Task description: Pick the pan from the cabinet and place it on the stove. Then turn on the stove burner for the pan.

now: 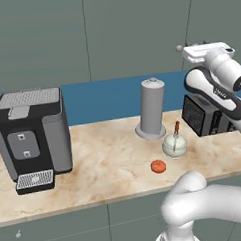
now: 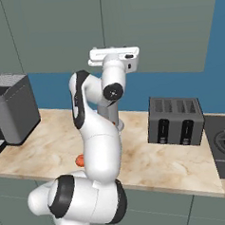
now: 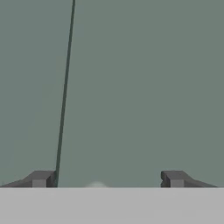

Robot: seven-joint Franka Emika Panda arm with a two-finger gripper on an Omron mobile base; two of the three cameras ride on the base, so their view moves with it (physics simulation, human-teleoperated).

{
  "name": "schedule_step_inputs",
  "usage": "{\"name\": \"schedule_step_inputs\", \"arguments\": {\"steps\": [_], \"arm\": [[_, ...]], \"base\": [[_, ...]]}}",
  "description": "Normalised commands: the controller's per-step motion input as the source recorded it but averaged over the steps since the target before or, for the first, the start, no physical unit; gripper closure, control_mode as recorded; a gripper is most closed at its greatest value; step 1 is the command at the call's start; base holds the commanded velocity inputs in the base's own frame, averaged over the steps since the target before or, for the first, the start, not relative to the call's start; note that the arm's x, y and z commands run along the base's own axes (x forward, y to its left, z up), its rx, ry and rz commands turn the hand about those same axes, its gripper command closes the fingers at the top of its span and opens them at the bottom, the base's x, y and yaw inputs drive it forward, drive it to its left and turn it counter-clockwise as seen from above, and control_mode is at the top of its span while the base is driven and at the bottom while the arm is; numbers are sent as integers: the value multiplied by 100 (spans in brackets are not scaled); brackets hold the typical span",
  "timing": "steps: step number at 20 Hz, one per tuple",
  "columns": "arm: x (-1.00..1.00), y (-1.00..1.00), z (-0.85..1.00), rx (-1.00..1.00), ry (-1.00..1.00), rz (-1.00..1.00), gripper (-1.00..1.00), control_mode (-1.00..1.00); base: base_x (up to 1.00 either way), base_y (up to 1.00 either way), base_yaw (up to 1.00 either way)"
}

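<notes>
Up high, end effector (image 3: 107,179) wide at cabinet (image 3: 140,87)

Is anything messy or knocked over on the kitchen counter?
No, nothing stands out. The coffee machine, the grey canister, the small bowl and the toaster all stand upright on the counter. A small orange thing lies loose, with no spill.

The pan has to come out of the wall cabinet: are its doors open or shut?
Shut. The cabinet doors sit flush, with only a thin dark seam between panels in the hand view; the open gripper faces them.
</notes>
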Motion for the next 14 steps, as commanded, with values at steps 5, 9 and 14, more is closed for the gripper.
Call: {"name": "schedule_step_inputs", "arguments": {"steps": [5,9,14], "arm": [[0,0,-12,0,3,0,-100,-100],[0,0,-6,0,3,0,-100,-100],[6,6,0,0,0,0,100,-100]], "base": [[0,0,0],[0,0,0],[0,0,0]]}}
